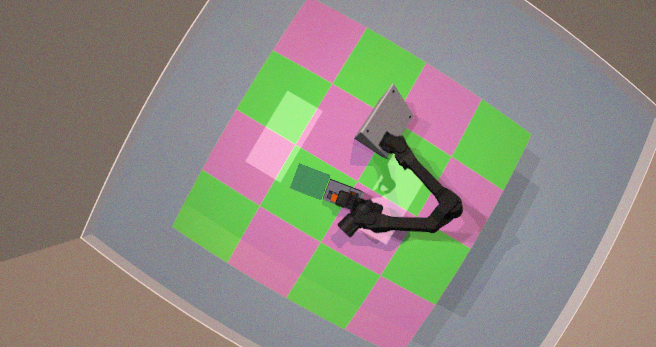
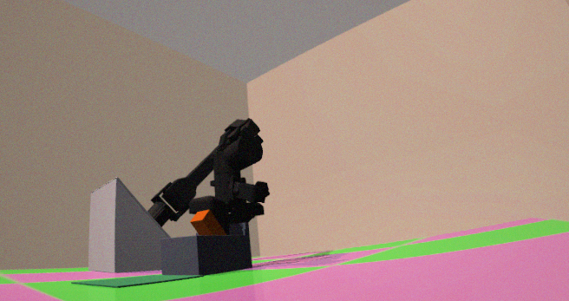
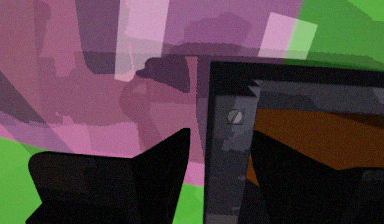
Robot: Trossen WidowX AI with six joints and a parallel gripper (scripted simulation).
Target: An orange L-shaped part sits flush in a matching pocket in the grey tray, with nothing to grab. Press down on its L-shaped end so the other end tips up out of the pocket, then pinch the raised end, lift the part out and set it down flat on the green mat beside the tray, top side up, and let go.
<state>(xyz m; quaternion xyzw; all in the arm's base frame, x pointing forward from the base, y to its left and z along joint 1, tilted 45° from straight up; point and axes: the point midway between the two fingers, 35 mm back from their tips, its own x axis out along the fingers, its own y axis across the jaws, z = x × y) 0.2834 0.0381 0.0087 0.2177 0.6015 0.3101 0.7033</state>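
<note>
The arm (image 1: 425, 187) reaches from its grey base block (image 1: 389, 118) down to the grey tray (image 2: 204, 253), which stands on the checkered floor (image 1: 320, 37) just beside the dark green mat (image 1: 310, 181). The gripper (image 3: 220, 165) is set low over the tray with its fingers partly spread and nothing pinched between them. In the wrist view one finger (image 3: 163, 170) hangs outside the tray's edge, over the floor, while the other finger (image 3: 288, 175) is over the pocket, on or just above the orange part (image 3: 323, 135); actual contact cannot be confirmed from this angle. The orange part (image 2: 208, 223) is in the pocket but no longer flush: in the exterior view one end stands tilted up above the tray's top edge, close under the gripper body, while the rest is hidden inside the tray. From above only a small patch of orange (image 1: 334, 197) shows beside the wrist, the remainder being covered by the arm. The mat (image 2: 130, 280) lies flat on the floor touching or just beside the tray's near side, with nothing resting on it.
</note>
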